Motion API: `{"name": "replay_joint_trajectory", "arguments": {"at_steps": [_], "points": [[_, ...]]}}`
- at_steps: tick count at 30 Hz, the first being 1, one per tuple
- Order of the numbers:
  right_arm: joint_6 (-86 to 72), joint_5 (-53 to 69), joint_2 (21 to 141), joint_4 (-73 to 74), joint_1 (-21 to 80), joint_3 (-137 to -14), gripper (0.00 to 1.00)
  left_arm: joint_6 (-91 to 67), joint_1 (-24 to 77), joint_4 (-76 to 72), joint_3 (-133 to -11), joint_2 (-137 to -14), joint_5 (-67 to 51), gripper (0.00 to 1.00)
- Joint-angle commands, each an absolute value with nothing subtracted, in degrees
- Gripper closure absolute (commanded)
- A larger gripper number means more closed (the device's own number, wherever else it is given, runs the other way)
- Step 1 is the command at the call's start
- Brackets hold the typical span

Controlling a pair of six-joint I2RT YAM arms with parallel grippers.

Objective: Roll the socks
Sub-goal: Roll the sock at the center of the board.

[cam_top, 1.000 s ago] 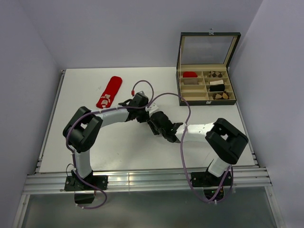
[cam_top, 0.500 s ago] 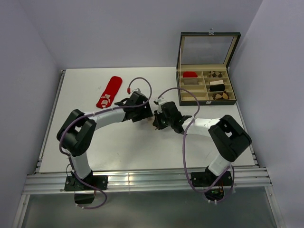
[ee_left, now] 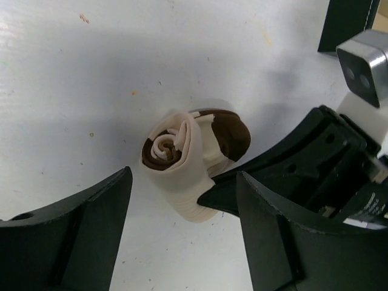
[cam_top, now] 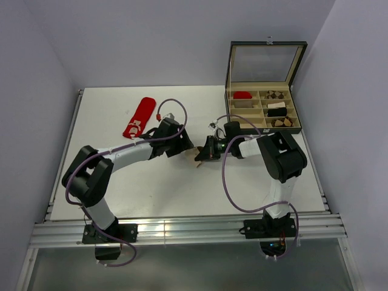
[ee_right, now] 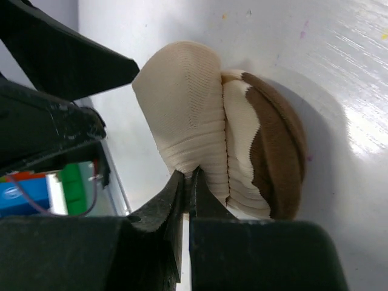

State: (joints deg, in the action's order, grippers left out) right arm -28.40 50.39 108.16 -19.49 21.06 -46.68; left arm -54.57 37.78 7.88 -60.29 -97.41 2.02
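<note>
Cream sock (ee_left: 188, 160) rolled, mid-table; my right gripper (ee_right: 189, 179) pinches its outer fold, left gripper (ee_left: 182, 182) spread wide around it, not touching it — I judge half done; red sock (cam_top: 139, 117) lies flat, unrolled.

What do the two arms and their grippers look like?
The left arm and right arm have white links with chunky black joints; purple cables loop loosely along both. The left gripper and right gripper have flat, matte black fingers, tapering to wedge tips.
</note>
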Motion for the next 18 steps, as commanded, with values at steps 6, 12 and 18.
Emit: {"name": "replay_joint_trajectory", "arguments": {"at_steps": [6,12,18], "points": [[-29.62,51.77,114.17,-11.87,19.95,-47.72,1.00,-56.25,38.67,4.66,-60.73,-101.33,0.53,0.28],[-29.18,50.63,114.96,-10.63,19.95,-48.25,1.00,-56.95,38.85,7.29,-61.79,-103.88,1.75,0.31],[-28.13,48.52,113.91,-10.55,19.86,-47.90,1.00,-57.48,38.85,9.75,-61.61,-106.69,2.37,0.42]]}}
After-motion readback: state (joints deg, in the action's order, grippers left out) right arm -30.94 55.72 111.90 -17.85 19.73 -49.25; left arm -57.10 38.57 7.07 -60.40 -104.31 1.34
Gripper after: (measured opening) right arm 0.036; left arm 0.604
